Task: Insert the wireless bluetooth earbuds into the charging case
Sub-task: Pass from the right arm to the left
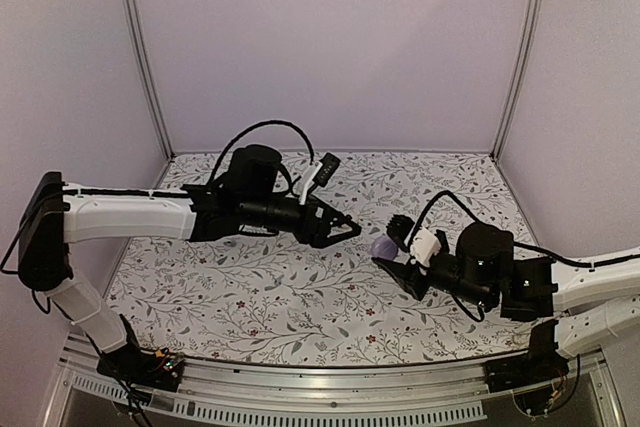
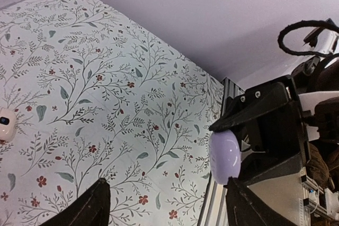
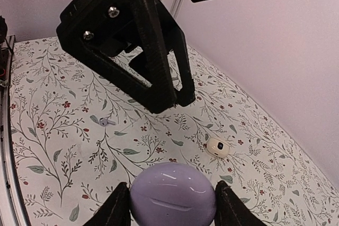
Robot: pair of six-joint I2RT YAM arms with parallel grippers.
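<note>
While the right gripper (image 3: pixel 172 207) pinched the glossy purple rounded charging case (image 3: pixel 173 183) between its fingers, the left gripper (image 1: pixel 346 230) hung over the floral-patterned table (image 1: pixel 250 297), fingers spread, holding nothing. A tiny pale grey-blue earbud (image 3: pixel 107 122) lay on the table. A small white rounded object (image 3: pixel 217 147) lay well apart from it.

My left arm (image 1: pixel 120 215) and right arm (image 1: pixel 600 282) wore white shells with black joints, a black cable (image 1: pixel 262 127) looping over each wrist. My left end effector (image 3: pixel 174 101) was matte black, triangular open-frame fingers (image 3: pixel 135 30), two silver screws (image 3: pixel 113 11) at its root; my right end effector (image 1: pixel 388 250) matched.
</note>
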